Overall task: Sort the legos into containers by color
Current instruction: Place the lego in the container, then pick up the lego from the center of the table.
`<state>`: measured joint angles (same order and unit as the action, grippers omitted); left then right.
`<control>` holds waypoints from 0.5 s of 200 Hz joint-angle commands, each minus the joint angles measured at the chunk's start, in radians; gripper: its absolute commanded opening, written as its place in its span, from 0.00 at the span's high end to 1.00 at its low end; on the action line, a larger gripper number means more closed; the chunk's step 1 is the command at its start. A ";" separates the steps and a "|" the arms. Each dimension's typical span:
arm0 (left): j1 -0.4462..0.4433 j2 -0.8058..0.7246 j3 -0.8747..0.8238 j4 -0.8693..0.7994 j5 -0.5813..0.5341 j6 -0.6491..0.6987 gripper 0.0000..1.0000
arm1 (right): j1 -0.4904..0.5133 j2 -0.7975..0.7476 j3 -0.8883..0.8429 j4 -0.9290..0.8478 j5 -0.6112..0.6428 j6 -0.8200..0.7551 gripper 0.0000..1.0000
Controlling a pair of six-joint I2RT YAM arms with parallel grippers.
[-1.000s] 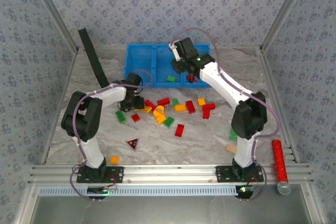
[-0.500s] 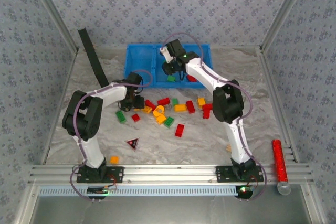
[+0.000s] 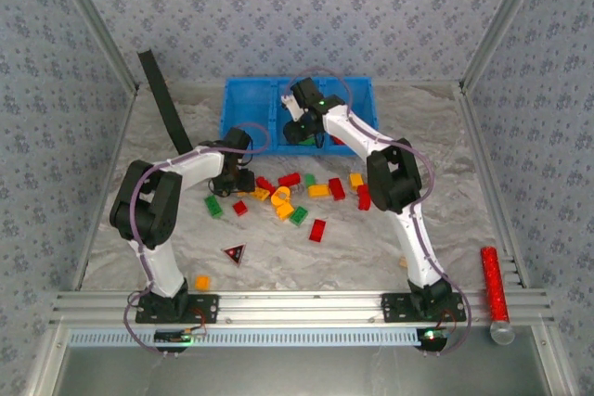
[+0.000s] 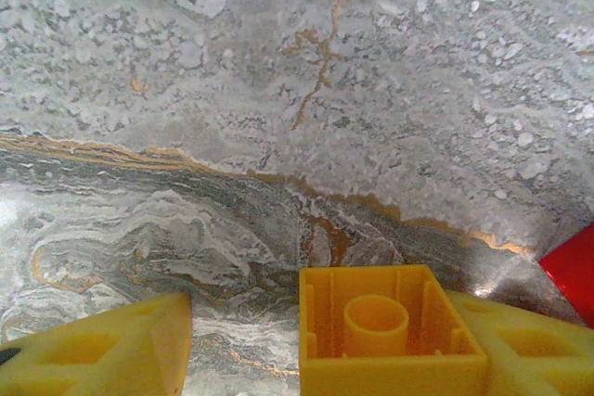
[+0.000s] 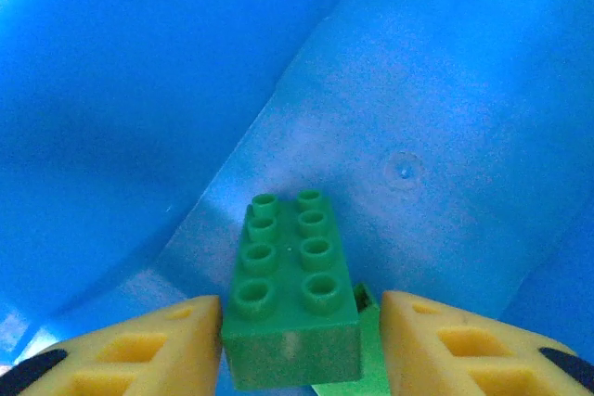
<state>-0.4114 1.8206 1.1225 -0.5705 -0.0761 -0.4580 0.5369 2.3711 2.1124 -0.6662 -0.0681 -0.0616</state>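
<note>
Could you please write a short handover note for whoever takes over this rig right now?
Left gripper: open, low over the table, with a yellow brick between its fingers, not yet clamped.
Right gripper: open inside the middle compartment of the blue bin, astride a green brick lying on another green piece.
Done: green started in the middle compartment.
Left: the mixed red, green and orange pile mid-table, plus a stray orange brick at the near left.

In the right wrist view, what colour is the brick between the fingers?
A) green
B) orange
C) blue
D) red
A: a green brick with eight studs lies between the yellow fingers of the right gripper, in the blue bin.
</note>
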 commanded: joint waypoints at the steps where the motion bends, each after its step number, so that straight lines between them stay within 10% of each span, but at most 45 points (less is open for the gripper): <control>1: 0.009 0.057 -0.048 0.051 0.029 -0.013 0.36 | -0.009 0.015 0.034 -0.041 -0.013 0.008 0.45; 100: 0.008 0.022 -0.068 0.060 0.035 -0.005 0.71 | 0.024 -0.208 -0.029 -0.059 -0.004 0.040 0.41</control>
<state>-0.4049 1.8042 1.1004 -0.5392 -0.0834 -0.4652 0.5457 2.2795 2.0987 -0.6834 -0.0753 -0.0448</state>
